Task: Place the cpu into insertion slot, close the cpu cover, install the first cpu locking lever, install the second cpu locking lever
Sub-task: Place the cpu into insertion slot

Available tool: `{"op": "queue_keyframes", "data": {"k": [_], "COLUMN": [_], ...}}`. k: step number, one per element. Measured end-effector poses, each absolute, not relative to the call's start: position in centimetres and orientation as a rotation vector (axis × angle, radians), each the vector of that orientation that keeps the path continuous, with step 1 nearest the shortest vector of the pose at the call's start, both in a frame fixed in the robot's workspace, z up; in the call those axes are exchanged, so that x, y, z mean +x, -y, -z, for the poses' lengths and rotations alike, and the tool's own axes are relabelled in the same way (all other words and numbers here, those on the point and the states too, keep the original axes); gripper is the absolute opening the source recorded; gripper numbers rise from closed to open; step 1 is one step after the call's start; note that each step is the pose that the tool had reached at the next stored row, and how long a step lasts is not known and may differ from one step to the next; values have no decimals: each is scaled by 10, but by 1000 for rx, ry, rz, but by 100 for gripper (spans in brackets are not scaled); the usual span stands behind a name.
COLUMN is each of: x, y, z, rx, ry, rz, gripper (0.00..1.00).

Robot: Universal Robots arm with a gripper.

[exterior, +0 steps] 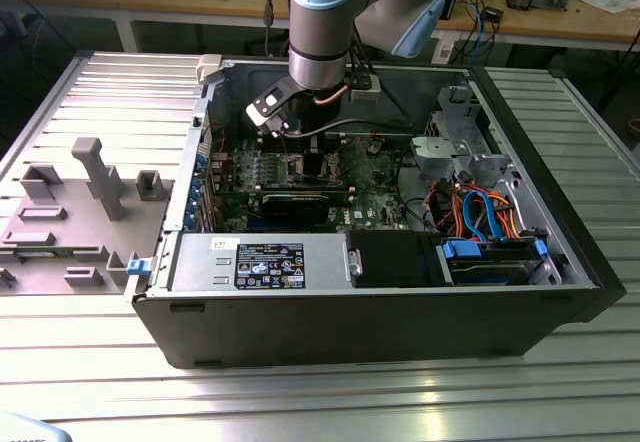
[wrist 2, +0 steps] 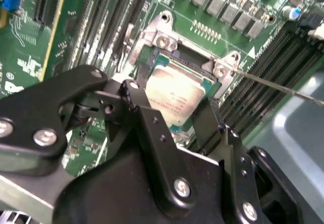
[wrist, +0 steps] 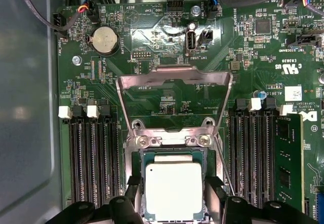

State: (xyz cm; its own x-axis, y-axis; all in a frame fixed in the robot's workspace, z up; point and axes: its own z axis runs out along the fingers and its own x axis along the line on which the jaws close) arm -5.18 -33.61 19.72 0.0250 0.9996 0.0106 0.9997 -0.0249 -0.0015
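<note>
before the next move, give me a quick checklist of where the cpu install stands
1. cpu inside insertion slot: ok, square within its rim in both wrist views.
2. cpu fully seated: cannot tell.
3. cpu cover open: ok, swung up off the slot.
4. locking lever unlatched: ok, the thin rod stands off to the side.
5. gripper gripping the cpu: cannot tell.
6. cover's closing path clear: not ok, the gripper straddles the cpu.
</note>
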Motion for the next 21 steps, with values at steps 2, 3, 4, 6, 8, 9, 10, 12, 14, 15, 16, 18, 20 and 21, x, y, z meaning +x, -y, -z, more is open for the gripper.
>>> {"op": "queue_keyframes", "data": {"k": [2, 3, 4, 6, 8, 9, 10, 12, 14, 15, 16, 18, 20, 21], "x": [-52, -52, -52, -52, -52, -52, -52, -52, -52, -52, -52, -52, -52, -52], "y": [336, 336, 336, 336, 336, 336, 337, 339, 339, 340, 341, 341, 341, 341], "z": [-197, -198, -199, -202, -202, -202, -202, -202, -202, -202, -202, -202, -203, -204], "rx": [-2243, -2243, -2243, -2243, -2243, -2243, -2243, -2243, -2243, -2243, -2243, -2243, -2243, -2243], "ry": [2188, 2188, 2188, 2188, 2188, 2188, 2188, 2188, 2188, 2188, 2188, 2188, 2188, 2188], "rz": [10, 9, 9, 10, 10, 10, 9, 10, 10, 10, 10, 10, 9, 10], "gripper": [62, 62, 62, 62, 62, 62, 62, 62, 62, 62, 62, 62, 62, 62]}}
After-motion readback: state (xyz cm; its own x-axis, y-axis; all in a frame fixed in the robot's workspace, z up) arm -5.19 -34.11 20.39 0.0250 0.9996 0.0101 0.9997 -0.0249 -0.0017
